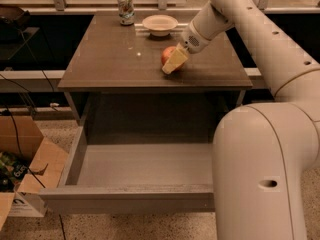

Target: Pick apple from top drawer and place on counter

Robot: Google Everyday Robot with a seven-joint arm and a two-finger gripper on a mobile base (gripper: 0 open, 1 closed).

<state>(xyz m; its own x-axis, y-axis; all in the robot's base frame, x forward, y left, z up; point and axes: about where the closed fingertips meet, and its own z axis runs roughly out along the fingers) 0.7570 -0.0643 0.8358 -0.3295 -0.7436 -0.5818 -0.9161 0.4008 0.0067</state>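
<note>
The red apple [168,54] is at the right middle of the dark-brown counter [110,54], low against its surface. My gripper [171,63] comes in from the upper right and is opening around the apple, with one pale yellow finger [175,63] across its front and the tip down at the counter. The top drawer [145,165] is pulled wide open below the counter, and its flat grey floor holds nothing.
A pale shallow bowl [159,23] and a drink can [125,6] stand at the back of the counter. My arm's large white body [260,174] fills the right foreground beside the drawer. An open cardboard box [27,179] sits on the floor at the left.
</note>
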